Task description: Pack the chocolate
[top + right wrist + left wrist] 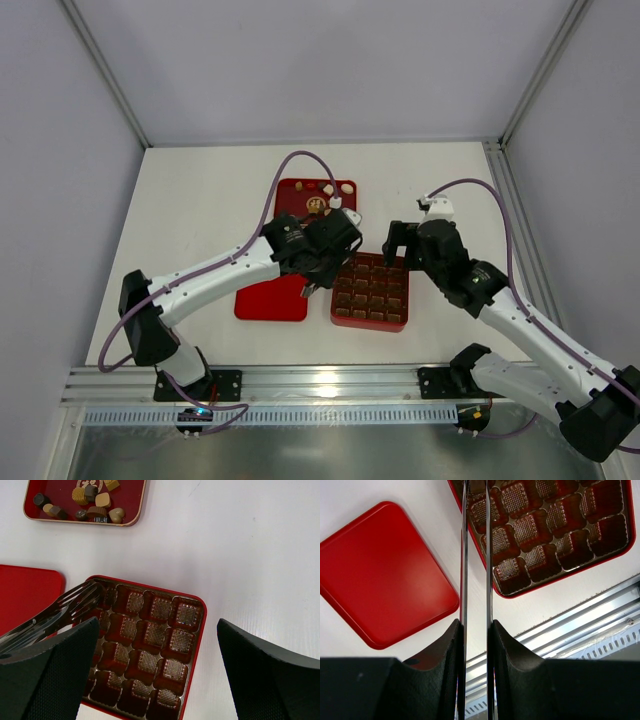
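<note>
Several chocolate pieces (95, 500), brown, tan and cream, lie in a shallow red tray (345, 186) at the back. In front of it sits the red gridded box (371, 325), all its visible cells (150, 645) bare. My left gripper (322, 264) is shut on metal tongs (465, 555), whose forked tips (75, 602) hover over the box's far-left corner (485, 510); I see no piece between them. To the right of the tongs, my right gripper (396, 246) hangs open above the box (157, 625), holding nothing.
A flat red lid (271, 298) lies left of the box, a small gap away from it (380, 575). An aluminium rail (320, 382) runs along the table's near edge. White walls enclose the table on three sides.
</note>
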Available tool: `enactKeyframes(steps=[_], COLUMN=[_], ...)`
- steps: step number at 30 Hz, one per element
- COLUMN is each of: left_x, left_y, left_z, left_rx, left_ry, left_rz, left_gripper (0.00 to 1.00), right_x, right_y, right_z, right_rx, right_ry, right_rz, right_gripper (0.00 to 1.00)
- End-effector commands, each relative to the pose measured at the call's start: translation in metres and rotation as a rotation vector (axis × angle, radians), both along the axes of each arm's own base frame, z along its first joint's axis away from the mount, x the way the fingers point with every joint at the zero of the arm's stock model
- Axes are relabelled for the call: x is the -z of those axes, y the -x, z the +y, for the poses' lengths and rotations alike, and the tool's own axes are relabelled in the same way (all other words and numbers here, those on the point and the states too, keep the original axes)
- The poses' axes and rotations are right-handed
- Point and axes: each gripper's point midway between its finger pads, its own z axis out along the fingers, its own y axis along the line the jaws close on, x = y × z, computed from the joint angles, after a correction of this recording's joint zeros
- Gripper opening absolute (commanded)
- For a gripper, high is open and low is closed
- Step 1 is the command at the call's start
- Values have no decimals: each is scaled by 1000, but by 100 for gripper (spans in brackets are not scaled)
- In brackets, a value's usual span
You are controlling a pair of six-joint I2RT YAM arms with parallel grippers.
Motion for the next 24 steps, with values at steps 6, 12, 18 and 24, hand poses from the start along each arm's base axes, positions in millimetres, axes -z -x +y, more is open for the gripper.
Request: enactKeyframes(steps=[6, 12, 18, 24], left_x=[-2, -1, -1, 0], left_y=[-3, -3, -4, -3], left_z=[-9, -7, -8, -7], left_rx=[-8, -13, -11, -11], left_ry=[13, 5, 2, -2], left_rz=[-28, -29, -32, -28], left_gripper=[22, 26, 30, 32], right_x=[-14, -12, -13, -11], right_y=[-3, -4, -4, -4], right_z=[-5, -2, -3, -3], right_rx=[27, 17, 20, 21], right_ry=[-22, -27, -25, -23], right_rz=[-48, -43, -45, -43], right_gripper=[100, 100, 100, 100])
